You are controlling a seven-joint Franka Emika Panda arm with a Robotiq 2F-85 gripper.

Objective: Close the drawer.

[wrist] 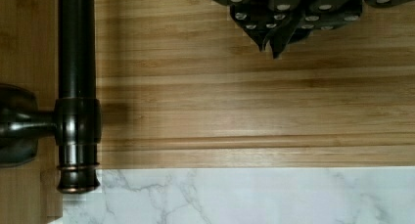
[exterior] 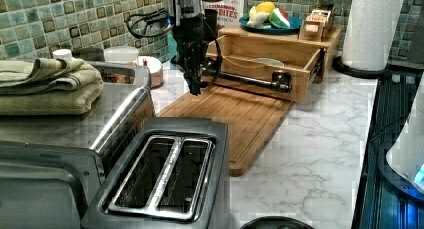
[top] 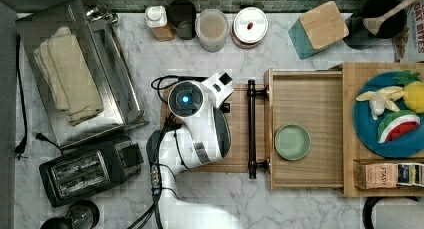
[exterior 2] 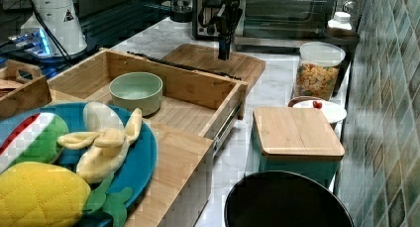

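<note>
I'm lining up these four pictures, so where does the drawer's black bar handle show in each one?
Top view: handle upright at centre, right of the arm.
Left view: handle slanting across the upper middle, before the drawer front.
Right view: handle a thin line behind the drawer.
Wrist view: handle.
Shared landmark: cutting board beside it.

The fingers (exterior: 194, 89) hang over the cutting board (exterior: 227, 116), with the open drawer (exterior: 267, 56) just beyond them.

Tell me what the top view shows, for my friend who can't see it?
A wide light-wood drawer stands pulled open with a small round pale green bowl inside. The white robot arm's gripper hovers over a brown wooden cutting board, just left of the drawer's long black bar handle.
</note>
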